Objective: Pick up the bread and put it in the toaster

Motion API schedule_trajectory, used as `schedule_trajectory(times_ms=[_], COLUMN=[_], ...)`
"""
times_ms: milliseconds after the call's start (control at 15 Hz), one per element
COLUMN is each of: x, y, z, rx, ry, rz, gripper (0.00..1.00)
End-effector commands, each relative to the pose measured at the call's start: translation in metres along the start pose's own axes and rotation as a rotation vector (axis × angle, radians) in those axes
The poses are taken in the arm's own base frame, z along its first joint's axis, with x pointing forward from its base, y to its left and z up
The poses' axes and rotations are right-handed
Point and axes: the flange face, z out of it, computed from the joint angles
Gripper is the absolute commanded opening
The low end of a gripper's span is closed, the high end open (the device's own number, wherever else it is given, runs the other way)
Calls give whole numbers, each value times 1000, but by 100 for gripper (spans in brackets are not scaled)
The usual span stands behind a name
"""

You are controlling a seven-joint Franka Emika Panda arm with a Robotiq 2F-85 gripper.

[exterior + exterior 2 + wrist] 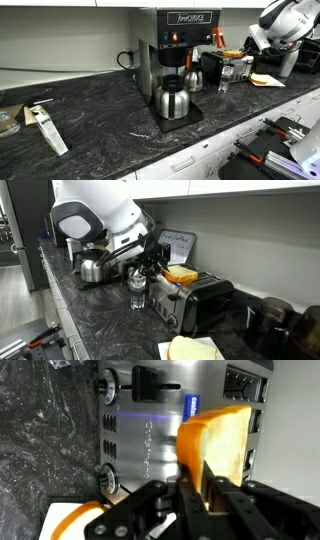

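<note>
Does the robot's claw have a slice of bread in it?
Yes, the gripper pinches the tan bread between its fingers, before the toaster.

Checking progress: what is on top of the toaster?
The bread, held in the gripper, is over the toaster. It covers the slot, so whether it has entered cannot be seen.

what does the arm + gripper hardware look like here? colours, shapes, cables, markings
The arm is glossy white with bulbous, rounded housings and a dark grey round cap on one joint. The gripper is black and angular. In the wrist view its fingers look like matte black linkage bars. Black cables run along the arm; markings can't be made out at this resolution.
</note>
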Motion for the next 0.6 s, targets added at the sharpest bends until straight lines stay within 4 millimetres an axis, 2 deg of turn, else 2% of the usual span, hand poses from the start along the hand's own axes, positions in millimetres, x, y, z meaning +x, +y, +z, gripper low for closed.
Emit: schedule_trajectory(times_ms=[0, 400, 533], x=[2, -1, -2], y=[-6, -31, -41], z=[-6, -14, -12], rx=[19, 22, -12], ry=[6, -22, -37], rz=[-38, -170, -247], gripper=[3, 3, 3])
